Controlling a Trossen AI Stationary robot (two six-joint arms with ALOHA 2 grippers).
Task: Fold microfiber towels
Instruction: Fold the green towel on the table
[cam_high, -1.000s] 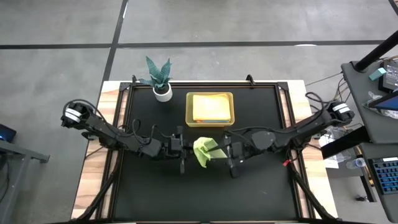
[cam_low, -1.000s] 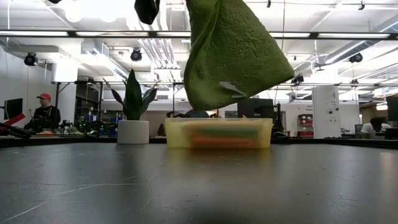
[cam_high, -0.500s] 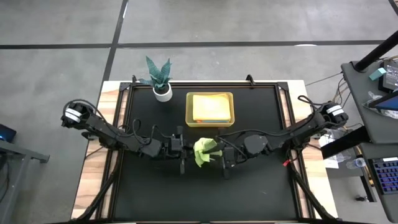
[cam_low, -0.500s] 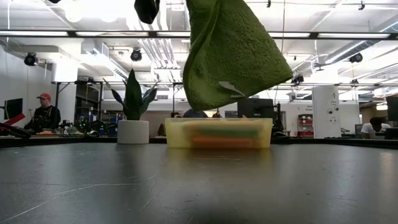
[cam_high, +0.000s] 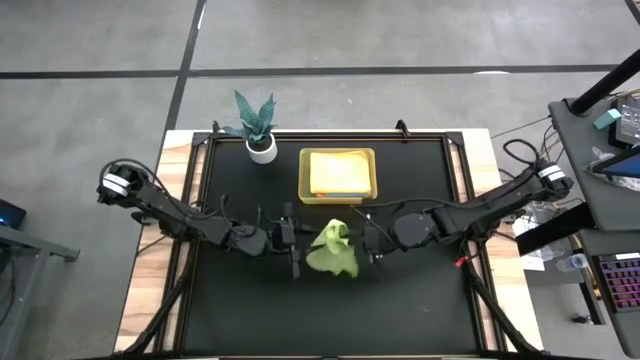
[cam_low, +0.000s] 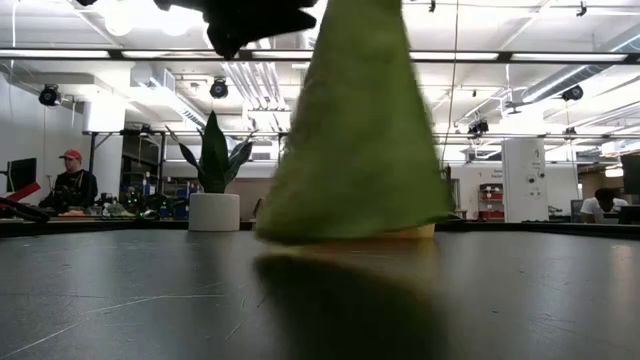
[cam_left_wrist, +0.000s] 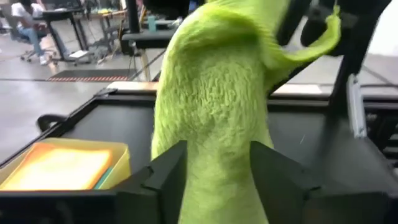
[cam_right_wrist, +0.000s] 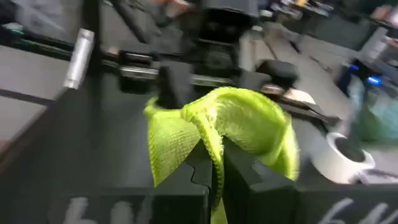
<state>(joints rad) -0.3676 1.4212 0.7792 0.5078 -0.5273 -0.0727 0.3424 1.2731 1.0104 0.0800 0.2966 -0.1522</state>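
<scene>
Your two arms reach in low from the 9 and 3 o'clock edges of the black tabletop (cam_high: 420, 300) and meet near its centre, wrists level and facing each other. Only the right tool (cam_high: 368, 240) holds the lime green towel (cam_high: 333, 249), which hangs between the two tools just at 6 o'clock of the yellow-green bin (cam_high: 338, 175). From your left wrist, the left tool (cam_left_wrist: 214, 168) has its fingers (cam_left_wrist: 166, 174) wide open, with the towel (cam_left_wrist: 214, 106) between them. From your right wrist, the right tool (cam_right_wrist: 212, 163) is pressed nearly together on a thin rolled edge of the towel (cam_right_wrist: 245, 127). The low view adds what the overhead cannot: the towel (cam_low: 355, 130) drapes down in a cone whose lower edge sits at about tabletop level; whether it touches, you cannot tell. It hides most of the bin there, and a potted plant (cam_low: 214, 170) stands beside, at 11 o'clock on the tabletop.
</scene>
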